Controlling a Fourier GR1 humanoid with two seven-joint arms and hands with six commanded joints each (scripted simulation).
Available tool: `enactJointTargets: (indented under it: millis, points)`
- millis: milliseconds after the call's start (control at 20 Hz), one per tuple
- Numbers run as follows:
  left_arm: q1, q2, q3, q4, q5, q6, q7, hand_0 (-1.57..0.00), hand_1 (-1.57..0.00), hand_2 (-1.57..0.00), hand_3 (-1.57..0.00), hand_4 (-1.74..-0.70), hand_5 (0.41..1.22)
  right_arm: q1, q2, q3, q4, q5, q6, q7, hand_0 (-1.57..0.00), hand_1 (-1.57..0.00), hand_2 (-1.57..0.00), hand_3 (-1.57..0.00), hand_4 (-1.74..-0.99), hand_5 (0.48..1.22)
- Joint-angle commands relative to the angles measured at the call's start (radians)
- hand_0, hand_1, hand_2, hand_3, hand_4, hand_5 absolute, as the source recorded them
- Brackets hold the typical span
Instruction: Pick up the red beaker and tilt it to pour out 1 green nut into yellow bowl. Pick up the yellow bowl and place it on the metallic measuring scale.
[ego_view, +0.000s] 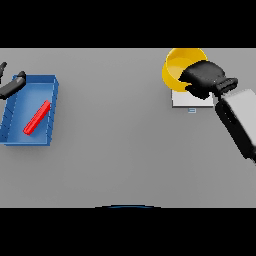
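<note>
Even, diffuse lighting across the grey table (115, 150), with no evident source direction. No glare or hot spots. Shadows are faint; only the blue tray (54, 95) shows darker shading on its inner walls.

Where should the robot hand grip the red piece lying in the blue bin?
Probably mid-length, pinched across its narrow width. The red piece lies flat and slanted in the blue bin, so come straight down from above with the left robot hand, which sits at the bin's far left corner. The bin's walls would likely block a side approach.
</note>
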Motion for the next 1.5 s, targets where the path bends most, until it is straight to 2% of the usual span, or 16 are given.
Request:
enactJointTargets:
  millis: [0,100,300,450,650,800,850,900,950,1000,1100,1200,1300,1450]
  points:
    - [0.003,0.002,0.006,0.008,0.002,0.0,0.001,0.0,0.0,0.0,0.0,-0.85,0.761,-0.018,0.0,-0.012,0.042,-0.007,-0.005,-0.015,-1.57,-1.57,-1.55,-1.15,-1.741,1.221]
    - [0.022,0.007,0.01,-0.02,0.01,-0.003,0.012,0.0,0.0,0.0,0.0,-0.86,0.768,-0.022,0.003,-0.014,0.101,-0.001,-0.022,-0.012,-1.57,-1.57,-1.53,-1.16,-1.741,1.221]
    - [-0.007,-0.007,-0.007,0.001,-0.01,0.007,0.036,0.0,0.0,0.0,0.0,-0.86,0.789,-0.038,0.014,-0.027,0.224,0.002,-0.082,-0.058,-1.57,-1.57,-1.45,-1.24,-1.741,1.221]
    - [-0.001,0.002,-0.008,-0.01,-0.009,-0.003,0.041,0.0,0.0,0.0,0.0,-0.86,0.804,-0.034,0.036,-0.025,0.271,0.004,-0.103,-0.055,-1.57,-1.57,-1.4,-1.34,-1.741,1.221]
    - [-0.002,0.011,0.0,0.002,-0.009,-0.004,0.046,0.0,0.0,0.0,0.0,-0.85,0.802,-0.031,0.044,-0.024,0.308,0.004,-0.116,-0.062,-1.57,-1.57,-1.38,-1.39,-1.741,1.221]
    - [0.003,0.004,-0.006,0.004,-0.008,-0.006,0.02,0.0,0.0,0.0,0.0,-0.84,0.788,-0.054,0.066,-0.025,0.359,0.009,-0.12,-0.052,-1.57,-1.57,-1.38,-1.42,-1.741,1.221]
    - [-0.004,0.003,-0.008,0.004,-0.008,-0.008,0.031,0.0,0.0,0.0,0.0,-0.84,0.783,-0.056,0.06,-0.026,0.365,0.008,-0.122,-0.069,-1.57,-1.57,-1.37,-1.45,-1.741,1.221]
    - [0.002,0.003,-0.007,0.004,-0.008,-0.008,0.029,0.0,0.0,0.0,0.0,-0.84,0.78,-0.055,0.053,-0.028,0.364,0.006,-0.123,-0.073,-1.57,-1.57,-1.4,-1.38,-1.741,1.221]
    - [0.011,0.001,-0.01,-0.006,-0.005,-0.011,0.027,0.0,0.0,0.0,0.0,-0.84,0.779,-0.049,0.056,-0.029,0.367,0.004,-0.123,-0.065,-1.57,-1.5,-1.44,-1.25,-1.741,1.221]
    - [-0.004,-0.001,-0.014,0.007,-0.012,-0.009,0.033,0.0,0.0,0.0,0.0,-0.84,0.775,-0.048,0.057,-0.027,0.372,0.005,-0.117,-0.064,-1.56,-1.43,-1.34,-1.11,-1.682,1.221]
    - [-0.005,-0.005,-0.016,-0.007,-0.006,-0.009,0.036,0.0,0.0,0.0,0.0,-0.84,0.774,-0.037,0.053,-0.038,0.362,-0.01,-0.107,-0.055,-1.33,-1.12,-1.01,-0.82,-1.592,1.074]
    - [0.003,-0.003,-0.012,-0.01,-0.005,-0.009,0.043,0.0,0.0,0.0,0.0,-0.83,0.768,-0.045,0.061,-0.056,0.369,-0.032,-0.083,-0.045,-0.95,-0.81,-0.71,-0.58,-1.535,0.965]
    - [-0.007,-0.005,-0.004,-0.004,0.005,-0.011,0.05,0.0,0.0,0.0,0.0,-0.84,0.764,-0.04,0.063,-0.061,0.372,-0.04,-0.072,-0.032,-0.61,-0.56,-0.47,-0.39,-1.496,0.89]
    - [-0.008,-0.002,-0.007,0.0,0.001,-0.013,0.035,0.0,0.0,0.0,0.0,-0.83,0.749,-0.055,0.068,-0.055,0.379,-0.036,-0.059,-0.034,-0.31,-0.3,-0.24,-0.21,-1.461,0.833]
